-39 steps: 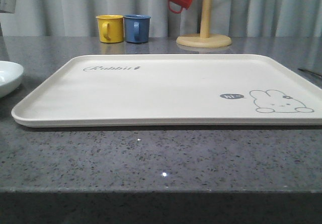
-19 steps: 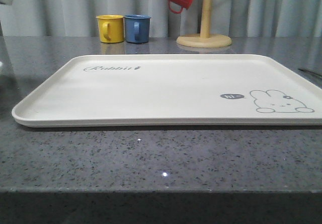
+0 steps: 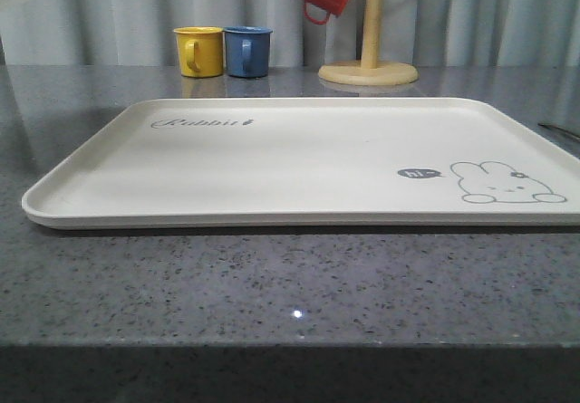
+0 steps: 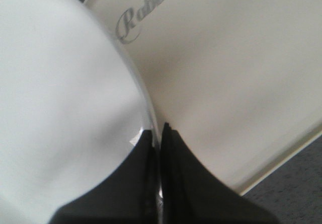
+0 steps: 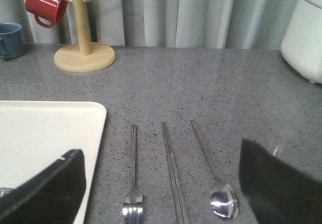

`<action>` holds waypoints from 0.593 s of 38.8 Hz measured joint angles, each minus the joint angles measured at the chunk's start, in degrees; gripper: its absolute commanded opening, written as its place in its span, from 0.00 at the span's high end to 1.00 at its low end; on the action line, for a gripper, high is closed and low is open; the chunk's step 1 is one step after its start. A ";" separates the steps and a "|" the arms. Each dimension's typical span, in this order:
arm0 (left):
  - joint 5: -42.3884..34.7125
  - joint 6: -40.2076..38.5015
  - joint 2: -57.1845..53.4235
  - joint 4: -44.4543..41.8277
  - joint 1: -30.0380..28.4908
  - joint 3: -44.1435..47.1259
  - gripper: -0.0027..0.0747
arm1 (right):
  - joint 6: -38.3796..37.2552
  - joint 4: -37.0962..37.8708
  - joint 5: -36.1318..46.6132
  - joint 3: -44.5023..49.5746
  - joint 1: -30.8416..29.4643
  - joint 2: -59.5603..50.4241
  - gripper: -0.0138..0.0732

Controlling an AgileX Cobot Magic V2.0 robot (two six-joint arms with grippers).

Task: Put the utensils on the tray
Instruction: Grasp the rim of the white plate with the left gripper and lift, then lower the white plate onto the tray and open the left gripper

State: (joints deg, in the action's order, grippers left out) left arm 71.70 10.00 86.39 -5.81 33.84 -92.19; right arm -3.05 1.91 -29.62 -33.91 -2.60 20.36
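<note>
The round white plate [image 4: 55, 98] is blurred and runs off the left wrist picture's edges. The silver four-tined fork [image 5: 133, 183] loses its tine tips at the frame edge (the flat silver chopsticks [image 5: 173, 173] are cut off there too).
</note>
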 measured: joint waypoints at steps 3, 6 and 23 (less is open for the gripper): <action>0.04 -0.49 2.70 -0.82 4.95 -2.71 0.99 | 0.00 0.00 0.00 0.00 0.00 0.00 0.10; 0.04 -0.58 5.76 -1.05 8.85 -5.03 0.99 | 0.00 0.00 0.00 0.00 0.00 0.00 0.10; 0.04 -0.62 18.69 0.80 15.96 -7.40 0.99 | 0.00 0.00 0.00 0.00 0.00 0.00 0.10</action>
State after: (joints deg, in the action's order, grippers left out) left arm 71.74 9.39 105.08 -5.00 49.80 -99.59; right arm -3.05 1.91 -29.62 -33.91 -2.60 20.36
